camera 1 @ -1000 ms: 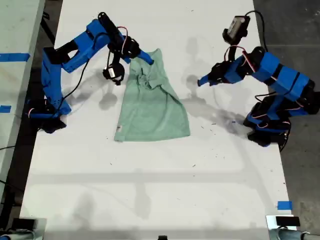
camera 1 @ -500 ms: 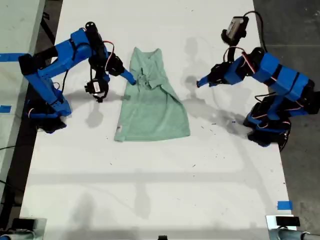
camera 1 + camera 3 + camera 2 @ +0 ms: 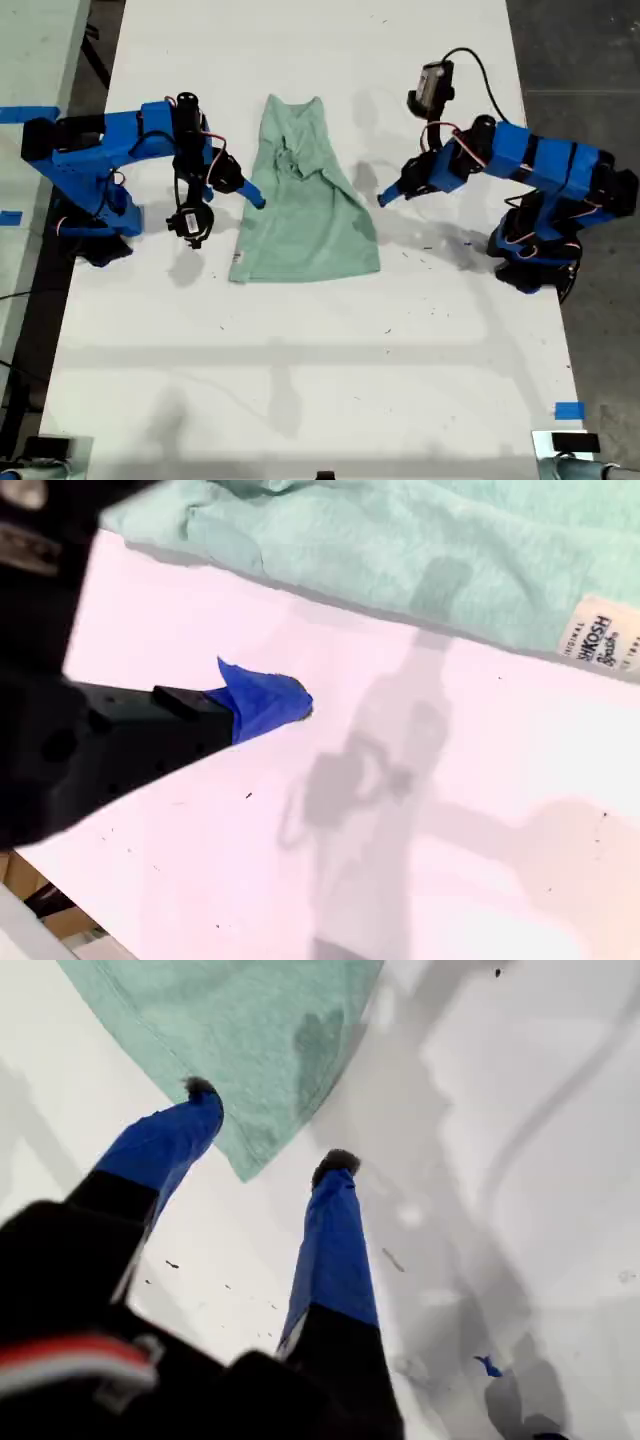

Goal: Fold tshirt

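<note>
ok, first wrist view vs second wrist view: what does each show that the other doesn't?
Only first: my first gripper, blue fingers apart, by a corner of the pale mint-green cloth T-shirt. Only second: the shirt's white printed label, and one blue finger of my second gripper. Both: the T-shirt lying on the white table.

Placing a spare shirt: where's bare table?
Widest bare table runs from the tshirt hem to the exterior view's bottom edge. Smaller strip beyond the collar. Crowded beside the tshirt: my first gripper on the exterior view's right, my second gripper on its left.
</note>
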